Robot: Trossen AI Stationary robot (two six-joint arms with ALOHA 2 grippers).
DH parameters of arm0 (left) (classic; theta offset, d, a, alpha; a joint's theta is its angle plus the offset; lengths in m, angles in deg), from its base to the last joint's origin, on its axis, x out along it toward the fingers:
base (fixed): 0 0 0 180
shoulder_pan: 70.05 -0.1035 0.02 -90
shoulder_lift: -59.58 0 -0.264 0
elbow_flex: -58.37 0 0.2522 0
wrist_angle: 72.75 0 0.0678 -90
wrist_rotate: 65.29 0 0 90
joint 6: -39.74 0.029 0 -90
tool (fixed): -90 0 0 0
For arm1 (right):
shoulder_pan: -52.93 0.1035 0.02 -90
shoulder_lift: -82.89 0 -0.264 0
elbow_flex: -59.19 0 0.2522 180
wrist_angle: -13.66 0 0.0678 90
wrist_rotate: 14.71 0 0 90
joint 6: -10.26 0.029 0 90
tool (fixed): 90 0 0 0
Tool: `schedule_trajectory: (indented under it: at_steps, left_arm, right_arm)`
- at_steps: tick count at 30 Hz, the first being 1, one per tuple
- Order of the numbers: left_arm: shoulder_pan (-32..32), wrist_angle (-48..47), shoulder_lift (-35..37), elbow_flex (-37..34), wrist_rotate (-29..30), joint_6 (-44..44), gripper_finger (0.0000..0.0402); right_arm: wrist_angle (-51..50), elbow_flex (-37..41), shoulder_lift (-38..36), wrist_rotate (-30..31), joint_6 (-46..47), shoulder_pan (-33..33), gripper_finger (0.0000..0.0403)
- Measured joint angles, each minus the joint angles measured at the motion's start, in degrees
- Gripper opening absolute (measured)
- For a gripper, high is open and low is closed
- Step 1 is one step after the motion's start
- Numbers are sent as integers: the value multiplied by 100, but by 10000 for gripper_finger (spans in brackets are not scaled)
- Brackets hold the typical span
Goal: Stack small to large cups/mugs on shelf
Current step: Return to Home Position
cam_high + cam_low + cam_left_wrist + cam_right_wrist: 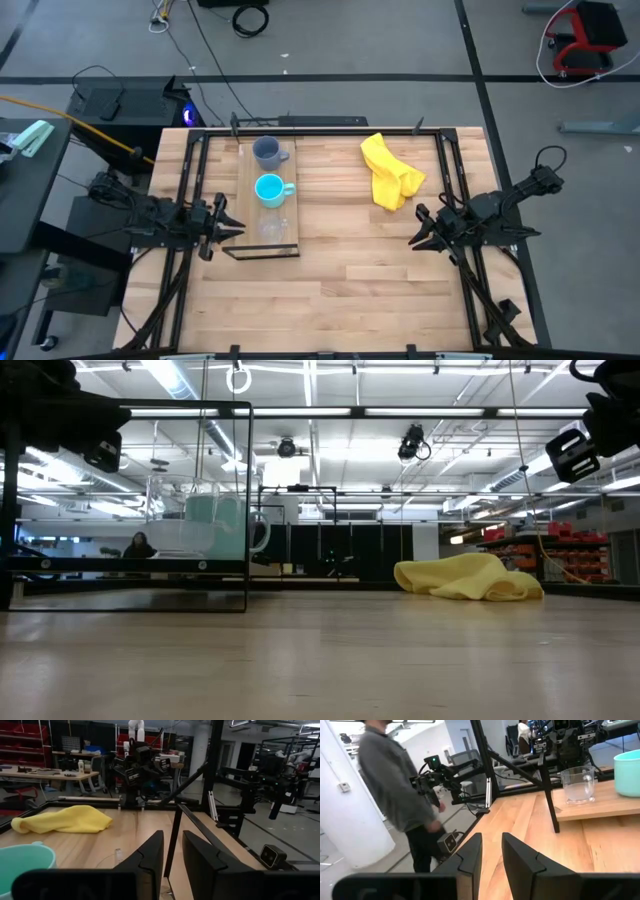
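Note:
The brown shelf [250,243] stands on the table's left half. On it, from far to near, stand the grey-blue mug [267,152], the turquoise mug [270,189] and the clear glass cup [272,228], each on its base. My left gripper [232,222] is partly open and empty just left of the shelf's near end, level with the glass cup. My right gripper [414,228] is partly open and empty on the table's right half, pointing at the shelf. The right wrist view shows the glass cup [578,784] and the turquoise mug [627,772] on the shelf [600,806].
A crumpled yellow cloth [390,172] lies at the far right of the table. A dark metal frame [190,180] runs along the table's edges. A person [395,785] stands beyond the table in the right wrist view. Bare planks [340,290] lie in the near middle.

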Motion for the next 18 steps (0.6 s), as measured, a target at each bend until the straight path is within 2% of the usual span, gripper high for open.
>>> schedule_trajectory:
  at_steps: [18]
  left_arm:
    - [0, -11, 0, -2, 4, 2, 79]
  right_arm:
    - [2, 0, 0, 0, 0, 0, 83]
